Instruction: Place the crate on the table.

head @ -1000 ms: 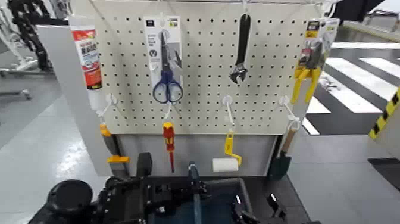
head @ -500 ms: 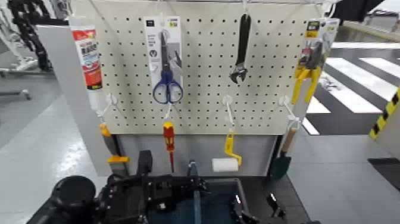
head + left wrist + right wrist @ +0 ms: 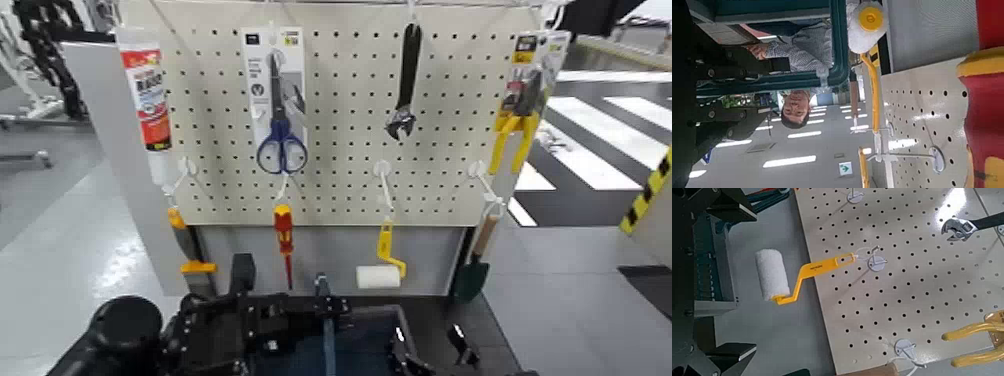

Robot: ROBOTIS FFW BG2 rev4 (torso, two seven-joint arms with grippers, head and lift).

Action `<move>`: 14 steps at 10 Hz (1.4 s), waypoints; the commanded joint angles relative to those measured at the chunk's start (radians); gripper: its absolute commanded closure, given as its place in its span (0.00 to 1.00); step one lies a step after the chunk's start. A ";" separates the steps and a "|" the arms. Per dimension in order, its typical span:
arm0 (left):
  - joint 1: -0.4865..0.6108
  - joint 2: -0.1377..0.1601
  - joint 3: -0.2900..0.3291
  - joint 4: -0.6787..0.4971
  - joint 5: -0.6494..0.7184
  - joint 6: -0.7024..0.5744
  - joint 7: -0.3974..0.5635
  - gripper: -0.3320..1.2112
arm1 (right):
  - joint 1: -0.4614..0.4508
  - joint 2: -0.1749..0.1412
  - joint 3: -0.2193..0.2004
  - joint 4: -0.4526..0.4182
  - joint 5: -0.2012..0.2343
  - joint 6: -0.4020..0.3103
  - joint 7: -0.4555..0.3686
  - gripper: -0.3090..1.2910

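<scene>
A: Where is the crate (image 3: 340, 345) seen?

B: It is seen low in the head view, dark navy, with its thin blue centre handle (image 3: 326, 325) standing upright. It is flanked by the two arms, the left gripper (image 3: 235, 325) at its centre handle and the right gripper (image 3: 425, 355) at its right rim. The black counter (image 3: 445, 315) is glimpsed beside and behind it; whether the crate is resting on it cannot be told.

A: What is shown of the fingers?

B: The left set is at the crate's centre handle, slightly open, but whether the handle is actually clamped, or the fingers are moving, cannot be told. The right set is at the right rim, wide open.

A: And beyond the fingers?

B: A beige pegboard (image 3: 350, 110) is set upright behind the crate. Hung on it are blue-handled scissors (image 3: 281, 115), a black adjustable wrench (image 3: 404, 85), a red screwdriver (image 3: 284, 240) and a yellow-handled paint roller (image 3: 789, 278). In the left wrist view a person in a checked shirt (image 3: 801, 55) is seen past the roller.
</scene>
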 commanded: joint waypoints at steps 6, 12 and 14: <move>0.007 -0.003 -0.009 0.012 -0.006 -0.056 -0.051 0.20 | 0.000 -0.001 0.000 -0.002 -0.002 0.000 0.001 0.28; 0.202 -0.029 0.230 -0.227 -0.148 -0.087 0.037 0.23 | 0.006 -0.001 -0.005 -0.005 -0.002 0.000 0.001 0.28; 0.314 -0.054 0.307 -0.362 -0.253 -0.213 0.115 0.23 | 0.008 -0.003 -0.009 -0.006 -0.002 0.000 0.000 0.28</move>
